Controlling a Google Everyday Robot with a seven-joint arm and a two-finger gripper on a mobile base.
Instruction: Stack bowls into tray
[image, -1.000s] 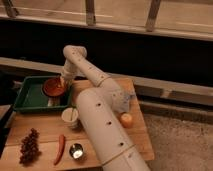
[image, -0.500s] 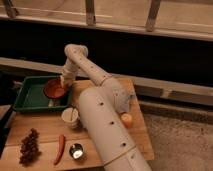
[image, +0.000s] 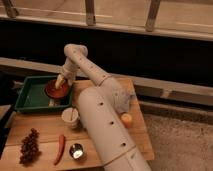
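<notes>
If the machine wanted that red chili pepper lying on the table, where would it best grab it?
Probably across the middle of the chili pepper, coming straight down from above. It lies flat and slender on the wooden table, running near to far, so jaws closing side to side would span its narrow width. The gripper is now over the reddish-brown bowl in the green tray.

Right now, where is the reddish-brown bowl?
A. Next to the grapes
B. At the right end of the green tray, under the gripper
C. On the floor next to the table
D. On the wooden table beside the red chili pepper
B: the reddish-brown bowl sits at the right end of the green tray, with the gripper directly at its rim.
</notes>
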